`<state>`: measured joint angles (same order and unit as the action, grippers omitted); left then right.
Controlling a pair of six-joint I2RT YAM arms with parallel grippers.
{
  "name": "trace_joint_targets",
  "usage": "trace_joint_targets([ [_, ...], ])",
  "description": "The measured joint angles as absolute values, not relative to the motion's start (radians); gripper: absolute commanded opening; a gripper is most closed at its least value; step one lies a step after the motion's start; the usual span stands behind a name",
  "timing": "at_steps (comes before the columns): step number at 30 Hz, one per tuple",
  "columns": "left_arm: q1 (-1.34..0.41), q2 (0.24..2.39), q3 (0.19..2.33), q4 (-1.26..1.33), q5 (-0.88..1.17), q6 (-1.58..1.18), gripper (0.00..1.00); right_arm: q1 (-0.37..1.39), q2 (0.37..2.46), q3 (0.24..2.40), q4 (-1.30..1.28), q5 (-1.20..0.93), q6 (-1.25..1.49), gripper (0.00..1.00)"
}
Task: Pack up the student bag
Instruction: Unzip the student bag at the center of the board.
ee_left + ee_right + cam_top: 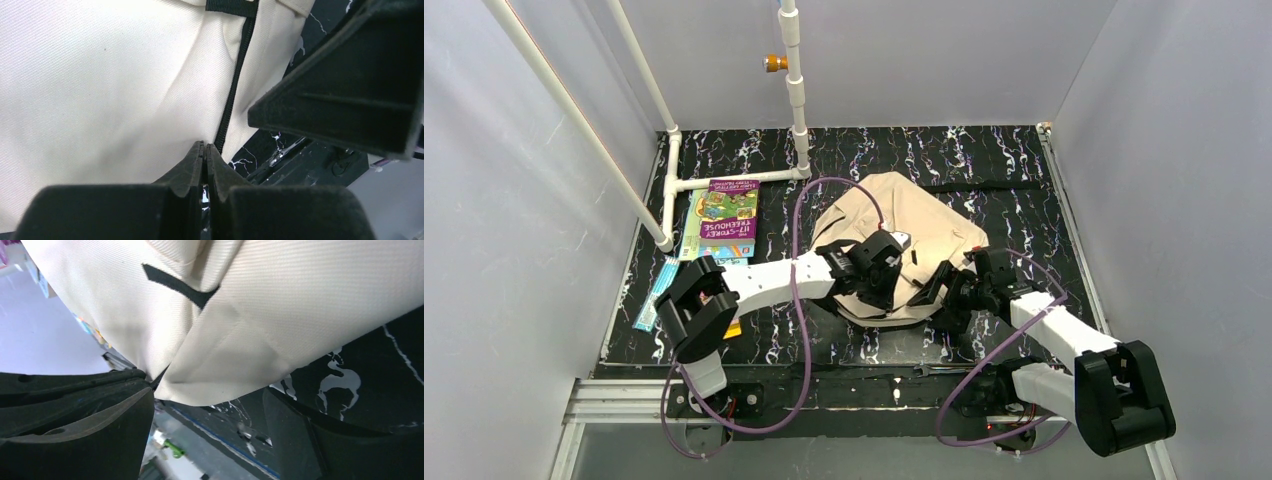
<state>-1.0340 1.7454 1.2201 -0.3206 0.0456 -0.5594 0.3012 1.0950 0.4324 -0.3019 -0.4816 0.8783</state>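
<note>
The student bag (924, 215) is a beige fabric backpack lying flat in the middle of the black marbled table. My left gripper (879, 292) hangs over its near edge. In the left wrist view the left gripper (205, 146) is shut, tips pressed together against the bag (100, 90) beside its black zip (232, 95); nothing shows between the jaws. My right gripper (944, 290) is at the bag's near right corner. The right wrist view shows the right gripper (207, 390) open, with the bag (280, 315) hanging its folded edge between the fingers.
Colourful books (724, 215) are stacked at the back left beside a white pipe frame (724, 180). A thin blue book (652, 295) lies at the table's left edge. Grey walls close in both sides. The right arm's finger (350, 75) looms close in the left wrist view.
</note>
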Motion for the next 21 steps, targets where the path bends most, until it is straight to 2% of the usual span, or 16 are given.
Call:
trace_joint_targets([
  [5, -1.032, 1.699, 1.152, -0.237, 0.084, -0.589, 0.00, 0.301, 1.104, 0.357, -0.193, -0.529, 1.008, 0.81],
  [7, -1.032, 1.698, 1.151, -0.200, 0.105, -0.604, 0.00, 0.301, 1.106, 0.350, -0.171, -0.535, 1.037, 0.76],
  [8, -1.032, 1.698, 1.151, -0.185, 0.117, -0.609, 0.00, 0.301, 1.111, 0.349, -0.155, -0.538, 1.050, 0.70],
  [9, -1.032, 1.698, 1.151, -0.170, 0.130, -0.615, 0.00, 0.301, 1.118, 0.349, -0.140, -0.540, 1.061, 0.59],
  [11, -1.032, 1.698, 1.151, -0.148, 0.154, -0.623, 0.00, 0.301, 1.137, 0.346, -0.105, -0.542, 1.079, 0.27],
  [13, -1.032, 1.698, 1.151, -0.130, 0.165, -0.632, 0.00, 0.301, 1.154, 0.344, -0.086, -0.539, 1.092, 0.07],
  [14, -1.031, 1.698, 1.145, -0.119, 0.165, -0.638, 0.00, 0.300, 1.163, 0.344, -0.076, -0.534, 1.102, 0.01],
  [21, -1.007, 1.596, 0.991, -0.072, 0.111, -0.686, 0.00, 0.241, 1.227, 0.312, 0.034, -0.579, 1.137, 0.01],
])
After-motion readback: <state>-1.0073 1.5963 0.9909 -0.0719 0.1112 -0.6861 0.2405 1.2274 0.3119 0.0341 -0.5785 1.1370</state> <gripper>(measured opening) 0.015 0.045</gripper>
